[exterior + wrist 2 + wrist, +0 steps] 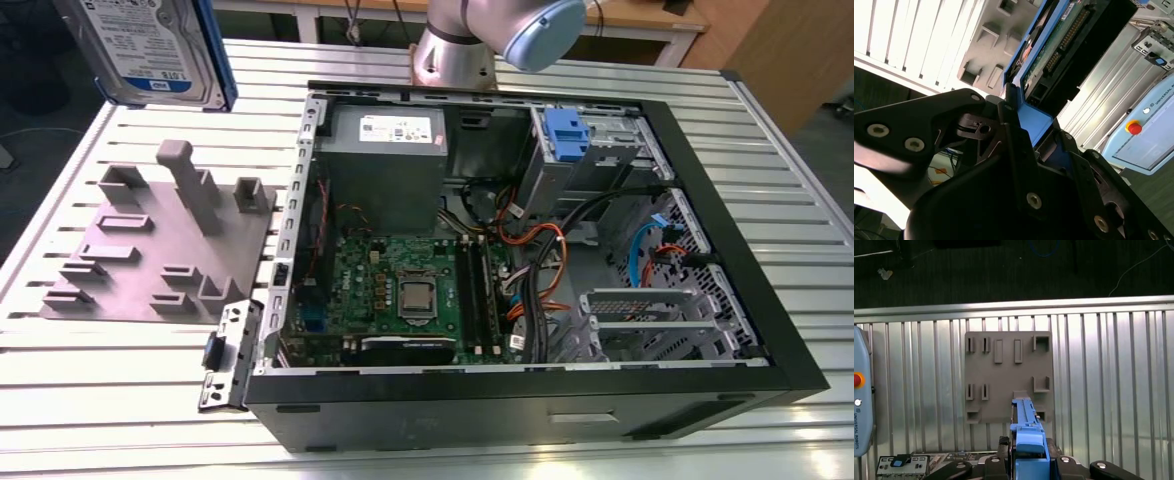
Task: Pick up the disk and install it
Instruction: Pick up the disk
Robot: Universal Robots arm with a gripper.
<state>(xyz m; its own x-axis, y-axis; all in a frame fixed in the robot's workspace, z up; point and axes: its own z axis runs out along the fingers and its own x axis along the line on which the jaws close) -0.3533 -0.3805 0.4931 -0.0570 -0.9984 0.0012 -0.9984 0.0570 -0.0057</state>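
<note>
Disk (147, 45) held up off bench (107, 400), upright, label showing, at exterior view's upper left. Jaws clamped on its blue end; both wrist views show blue carrier pinched between dark fingers (1014, 130). First wrist view: disk (1028, 437) hangs over edge of grey holder plate (1006, 375). Open computer case (747, 200) lies on bench, just beside plate on exterior view's right. Another blue-tabbed carrier (566, 135) sits inside case near grey power supply box (384, 150).
</note>
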